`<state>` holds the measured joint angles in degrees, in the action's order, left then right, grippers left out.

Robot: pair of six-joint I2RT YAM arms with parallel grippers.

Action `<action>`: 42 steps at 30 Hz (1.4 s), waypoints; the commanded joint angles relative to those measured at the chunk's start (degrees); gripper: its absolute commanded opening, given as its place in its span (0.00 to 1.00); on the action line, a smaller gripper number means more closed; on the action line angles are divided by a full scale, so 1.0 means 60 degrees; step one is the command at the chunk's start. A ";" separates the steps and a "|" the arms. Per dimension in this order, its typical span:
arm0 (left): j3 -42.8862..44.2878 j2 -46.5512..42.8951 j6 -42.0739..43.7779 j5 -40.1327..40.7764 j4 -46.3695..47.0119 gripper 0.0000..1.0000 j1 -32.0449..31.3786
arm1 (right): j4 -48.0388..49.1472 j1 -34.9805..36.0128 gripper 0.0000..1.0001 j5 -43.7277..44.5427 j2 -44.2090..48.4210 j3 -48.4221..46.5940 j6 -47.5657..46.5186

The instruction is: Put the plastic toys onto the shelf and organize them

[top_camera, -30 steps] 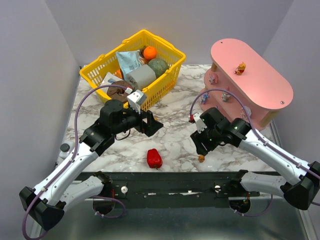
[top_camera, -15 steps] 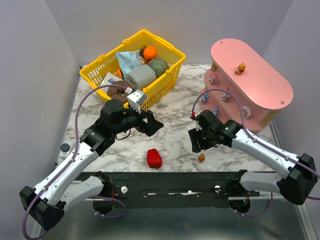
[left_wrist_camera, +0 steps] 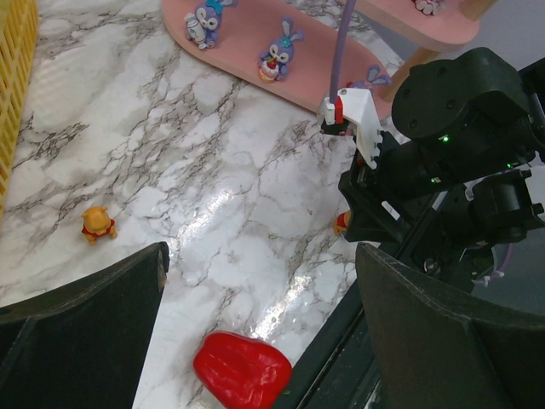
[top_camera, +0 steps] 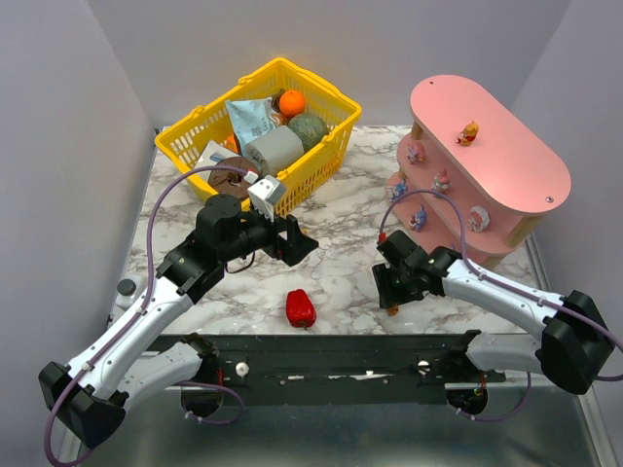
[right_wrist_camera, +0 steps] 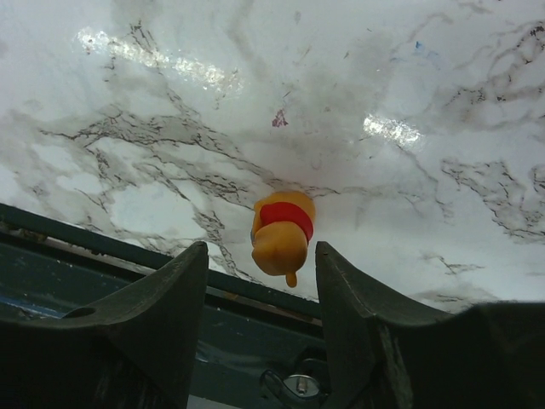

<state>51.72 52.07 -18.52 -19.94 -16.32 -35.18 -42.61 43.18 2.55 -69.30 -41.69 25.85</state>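
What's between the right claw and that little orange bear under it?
Nothing: the right wrist view shows only bare marble between the right claw and the orange bear.

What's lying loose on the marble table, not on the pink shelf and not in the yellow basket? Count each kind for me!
Orange bears: 2
Red pepper: 1
White bottle: 1
Total: 4

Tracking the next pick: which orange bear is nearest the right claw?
The bear at the table edge, framed by the right claw; a second bear stands on the shelf top, a third bear sits mid-table.
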 commanded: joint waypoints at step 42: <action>0.0037 -0.0154 0.0084 -0.0074 0.0214 0.99 0.0092 | -0.4029 -0.1057 0.01 0.2578 -0.0638 -0.7286 -0.0630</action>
<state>51.62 51.59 -18.48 -19.97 -16.29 -34.94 -57.45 40.49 13.89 -73.84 -74.78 26.44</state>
